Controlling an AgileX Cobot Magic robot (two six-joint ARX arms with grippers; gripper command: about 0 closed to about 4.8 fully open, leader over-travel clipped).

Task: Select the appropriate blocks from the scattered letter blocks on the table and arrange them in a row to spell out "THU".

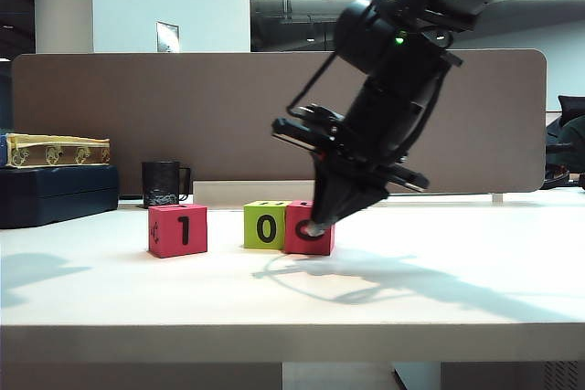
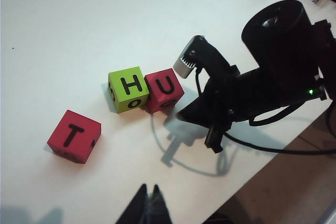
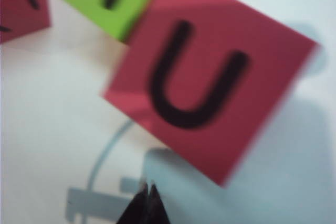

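Observation:
Three blocks stand on the white table (image 1: 457, 271). A red block (image 2: 73, 136) with T on top, showing 1 (image 1: 177, 230) in the exterior view, stands apart at the left. The green block (image 2: 128, 88), H on top and 0 (image 1: 265, 224) in front, touches the red U block (image 2: 164, 89), which sits slightly turned. My right gripper (image 1: 315, 225) is shut and points down at the U block (image 1: 309, 235), hiding part of its front. Its tips (image 3: 147, 186) hold nothing beside the blurred U block (image 3: 205, 77). High above the table, my left gripper (image 2: 148, 187) is shut and empty.
A black mug (image 1: 163, 184) stands at the back left before the tan divider (image 1: 110, 116). A dark box (image 1: 57, 194) with a yellow patterned case on top lies at the far left. The table's edge (image 2: 262, 156) runs close behind the right arm (image 2: 262, 77).

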